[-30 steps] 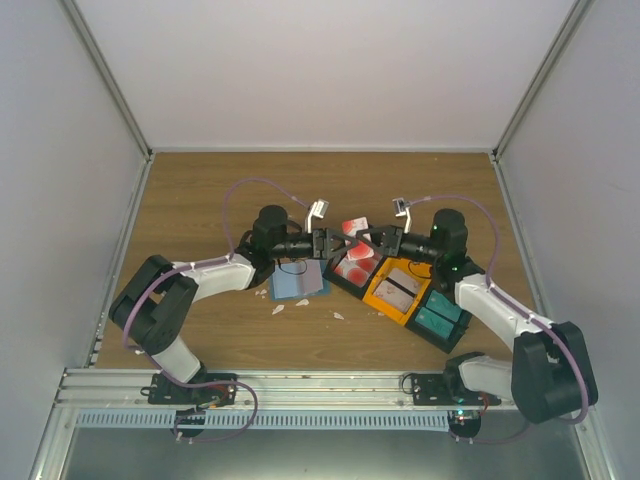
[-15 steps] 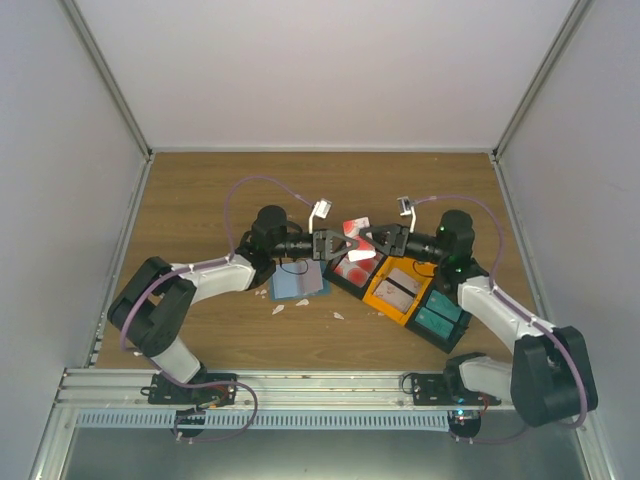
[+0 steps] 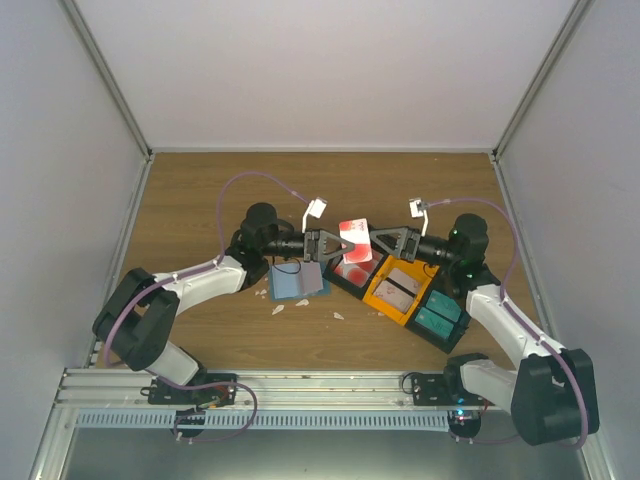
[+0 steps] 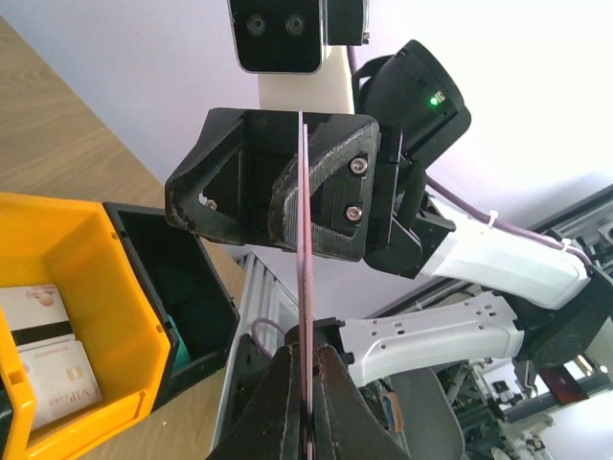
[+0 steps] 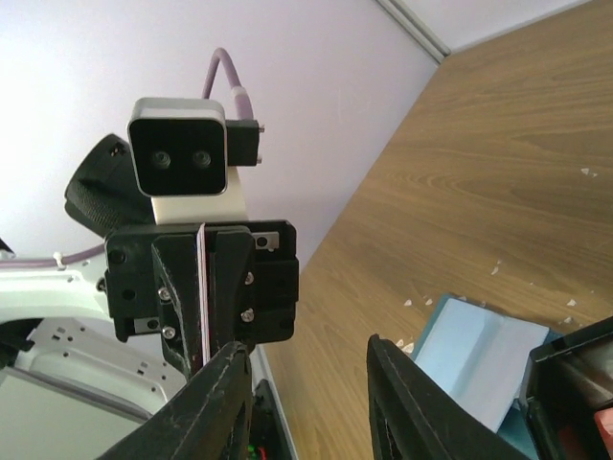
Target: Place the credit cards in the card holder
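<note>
**Op:** What's changing right now?

**Eng:** The handover is swapping sides. A second ago your right gripper (image 5: 311,388) was pinching the credit card (image 3: 352,229) and your left gripper (image 4: 306,383) was standing wide. Now the left is clamping the card's edge and the right's fingers are spreading clear apart. The card is hanging in mid-air between the two wrists, above the bins, edge-on to both wrist cameras.

**Op:** So it's mine on the left?

**Eng:** Looking that way. You're holding it on the card holder's side. The card holder (image 3: 298,283) is lying flat on the table (image 3: 200,200), just beside the black bin (image 3: 338,280) and below your left wrist. Insertion isn't starting yet.

**Op:** What's getting in the way?

**Eng:** First, the right's fingers are still close to the card in the left wrist view. I can't tell whether a pad is still brushing it, so I'd be backing the right arm straight out before you swing. Second, nothing is pinning the holder down, so it's probably going to slide when the card pushes in. I also can't tell which edge is the mouth.

**Op:** Anything else nearby?

**Eng:** Red-patched cards (image 3: 357,268) are waiting in the black bin and pale cards (image 4: 48,359) are sitting in the orange bin (image 4: 115,278). The teal bin (image 3: 440,320) is nearest the right base. White scraps (image 3: 278,309) are lying by the holder's near edge, so you're risking dragging one in.
</note>
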Robot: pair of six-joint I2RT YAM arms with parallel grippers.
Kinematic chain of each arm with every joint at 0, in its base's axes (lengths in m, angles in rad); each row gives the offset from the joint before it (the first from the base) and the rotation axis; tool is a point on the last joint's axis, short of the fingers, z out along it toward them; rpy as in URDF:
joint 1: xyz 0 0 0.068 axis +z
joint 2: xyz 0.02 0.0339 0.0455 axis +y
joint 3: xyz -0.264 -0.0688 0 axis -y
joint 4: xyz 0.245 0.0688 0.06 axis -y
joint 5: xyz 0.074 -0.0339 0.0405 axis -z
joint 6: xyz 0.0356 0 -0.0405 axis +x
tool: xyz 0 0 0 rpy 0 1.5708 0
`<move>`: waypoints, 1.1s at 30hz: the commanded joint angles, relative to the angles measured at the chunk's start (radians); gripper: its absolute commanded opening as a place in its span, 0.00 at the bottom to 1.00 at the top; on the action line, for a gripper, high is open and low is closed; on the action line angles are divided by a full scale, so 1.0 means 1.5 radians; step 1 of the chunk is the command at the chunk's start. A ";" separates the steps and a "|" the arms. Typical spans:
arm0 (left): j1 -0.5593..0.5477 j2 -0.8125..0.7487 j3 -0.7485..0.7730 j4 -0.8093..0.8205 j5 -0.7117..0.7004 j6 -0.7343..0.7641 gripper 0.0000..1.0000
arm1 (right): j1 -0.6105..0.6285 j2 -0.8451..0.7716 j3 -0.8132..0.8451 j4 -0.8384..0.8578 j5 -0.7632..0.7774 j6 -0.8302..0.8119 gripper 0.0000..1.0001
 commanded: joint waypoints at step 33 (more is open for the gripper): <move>0.006 -0.016 0.025 -0.015 0.050 0.025 0.00 | 0.010 0.015 0.022 -0.067 -0.062 -0.102 0.31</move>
